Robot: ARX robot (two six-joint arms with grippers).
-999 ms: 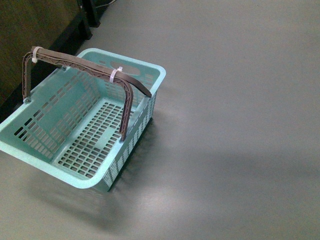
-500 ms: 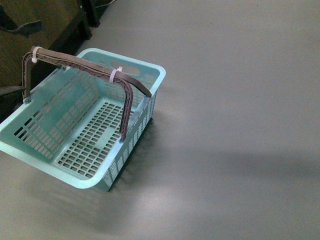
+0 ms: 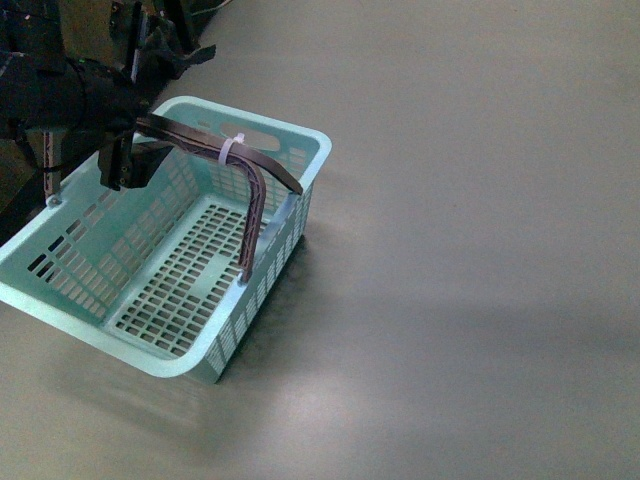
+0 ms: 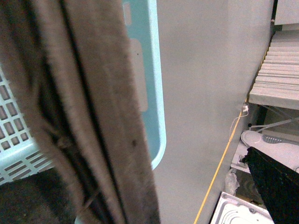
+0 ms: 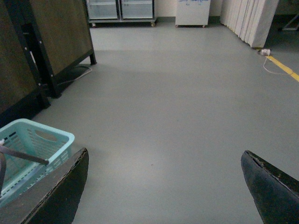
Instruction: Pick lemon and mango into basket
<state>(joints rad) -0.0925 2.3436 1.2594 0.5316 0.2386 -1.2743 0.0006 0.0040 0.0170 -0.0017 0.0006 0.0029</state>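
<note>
The mint-blue basket (image 3: 290,140) stands on the grey floor at the left, empty, its two brown handles (image 3: 255,190) swung up together and tied with white zip ties. My left gripper (image 3: 150,110) hangs open over the basket's far left end, its fingers on either side of the handles. The left wrist view is filled by the brown handles (image 4: 93,116), with the basket rim (image 4: 156,93) beside them and one black finger (image 4: 275,179) at the edge. My right gripper (image 5: 163,186) is open above bare floor, with the basket (image 5: 35,140) off to one side. Lemon and mango are out of view.
A dark wooden panel on a black frame (image 5: 51,42) stands behind the basket. A yellow floor line (image 5: 282,65) and white curtains (image 5: 247,18) lie far off. White equipment (image 4: 243,210) sits past the yellow line (image 4: 219,172).
My left arm has come in from the upper left and now sits over the basket's far end at the handles. The basket has not moved.
</note>
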